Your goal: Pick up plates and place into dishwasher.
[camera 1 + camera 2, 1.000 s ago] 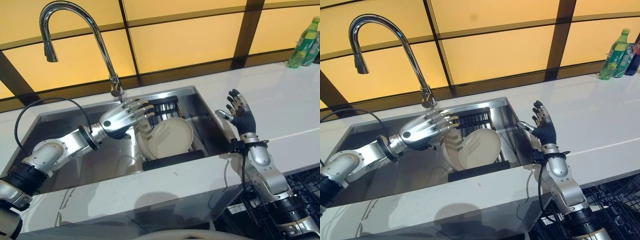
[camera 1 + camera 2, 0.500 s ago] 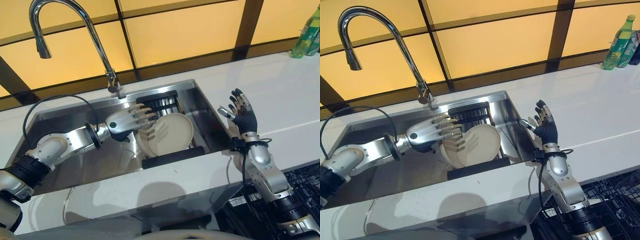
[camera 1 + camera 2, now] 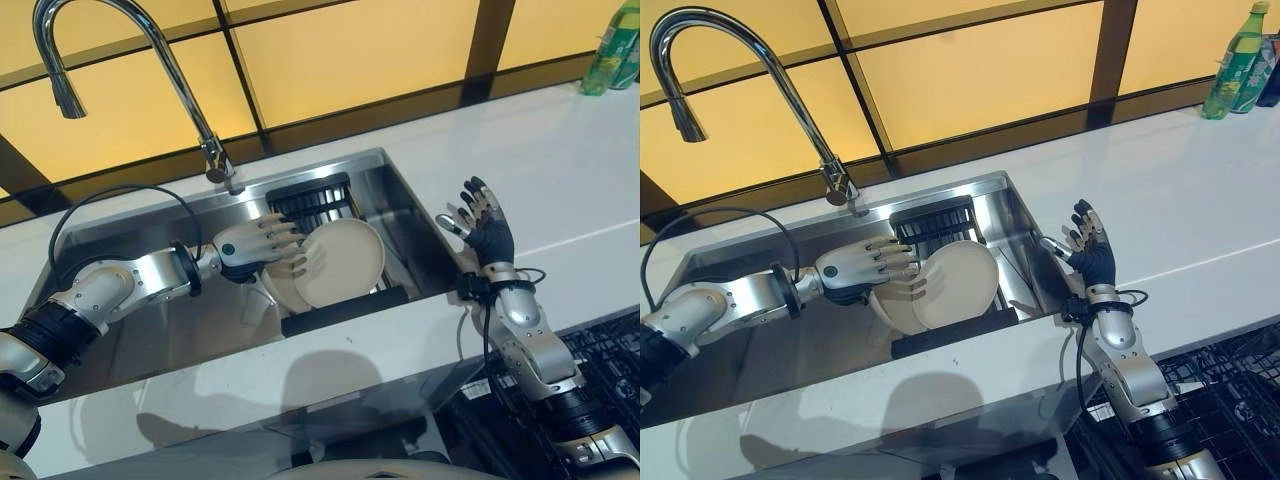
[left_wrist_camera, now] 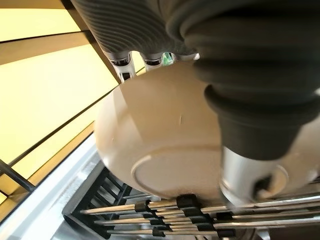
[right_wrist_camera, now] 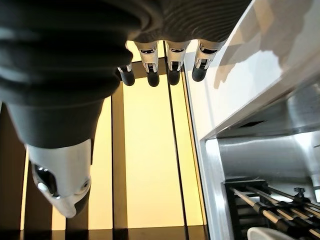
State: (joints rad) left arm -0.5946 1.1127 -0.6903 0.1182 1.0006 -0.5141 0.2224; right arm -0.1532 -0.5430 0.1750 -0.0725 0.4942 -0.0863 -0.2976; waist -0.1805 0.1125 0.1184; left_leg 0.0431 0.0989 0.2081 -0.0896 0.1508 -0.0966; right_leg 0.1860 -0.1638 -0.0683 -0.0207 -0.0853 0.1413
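- Sink [image 3: 120, 345]: steel basin set in the white counter [image 3: 560, 170], with a curved faucet [image 3: 150, 60] behind it.
- Dish rack [image 3: 340, 308]: black, standing in the right part of the sink.
- Plates [image 3: 345, 262]: cream, stacked on edge in the dish rack, leaning.
- Left robot hand [image 3: 255, 248]: inside the sink, fingers nearly straight over the upper, right-hand face of the left plate; the thumb's contact cannot be made out.
- Right robot hand [image 3: 482, 222]: raised above the counter at the sink's right edge, fingers extended, holding nothing.
- Green bottle [image 3: 1232, 68]: upright at the far right of the counter.
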